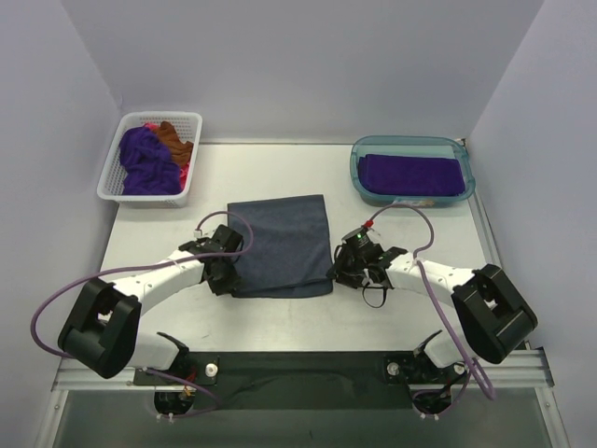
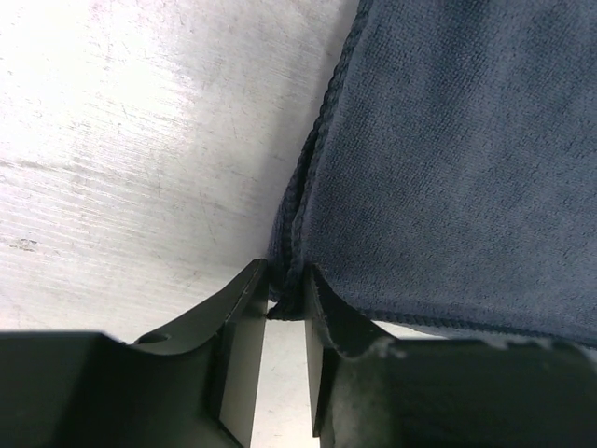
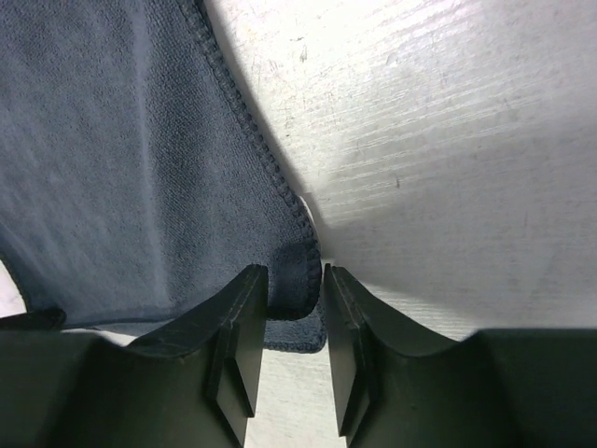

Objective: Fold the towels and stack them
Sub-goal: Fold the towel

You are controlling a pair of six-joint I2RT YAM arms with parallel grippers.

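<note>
1. At table centre, found one slate-grey towel (image 1: 280, 245) lying flat. Judged already doubled over once, going by two layers showing at its edge in the left wrist view.
2. Being gripped at its near-left corner by the left gripper (image 2: 286, 283), with jaws still closing on the hem. Being gripped at its near-right corner by the right gripper (image 3: 292, 283), with jaws likewise still closing on cloth.
3. Recorded as done: one purple towel (image 1: 410, 174), folded and lying inside the teal tub (image 1: 357, 168) at far right.
4. Recorded as outstanding: a heap of towels (image 1: 149, 161) in purple, rust-brown and pink, bunched unfolded in the white basket (image 1: 145, 198) at far left. Slate-grey towel judged mid-fold and not yet stacked. Overall progress judged under halfway.
5. Edges: near edge about to be held at both corners; far edge lying free and pointing toward the back wall; side hems straight and roughly square to the table (image 1: 280, 182).
6. Open room: bare surface beyond the far edge, between basket and tub, judged enough to carry the near edge forward. Narrower strips left at either side. Tub rim noted near the right arm's likely path; basket well apart from the left arm.
</note>
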